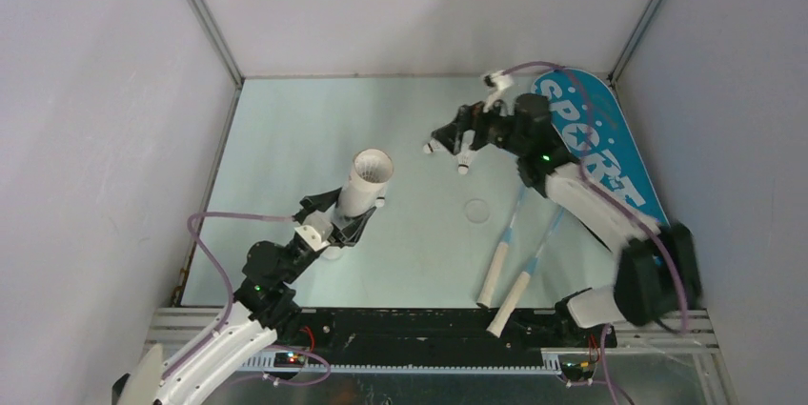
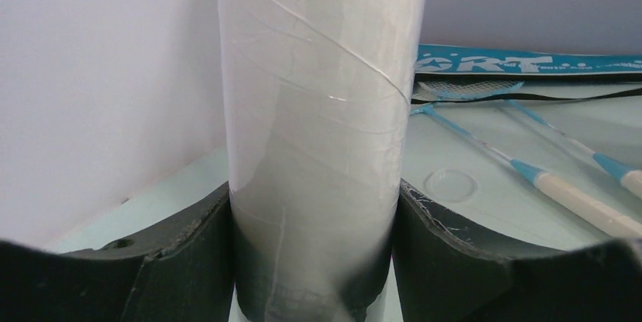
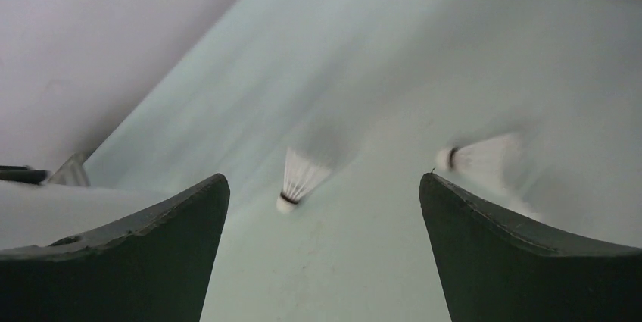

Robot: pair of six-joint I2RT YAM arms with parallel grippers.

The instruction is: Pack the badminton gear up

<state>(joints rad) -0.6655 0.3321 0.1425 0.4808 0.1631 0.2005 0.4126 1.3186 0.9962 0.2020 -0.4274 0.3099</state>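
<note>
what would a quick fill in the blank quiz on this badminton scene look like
1. The left gripper is clamped on the white ____.
2. The right gripper has its jaws ____ near two shuttlecocks.
3. ____ rackets lie on the table beside the blue bag.
Missing words: tube; open; two.

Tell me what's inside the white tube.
The white tube shows a shuttlecock's white feathers at its open mouth. Anything deeper is hidden by its own side, which the left gripper clamps.
</note>
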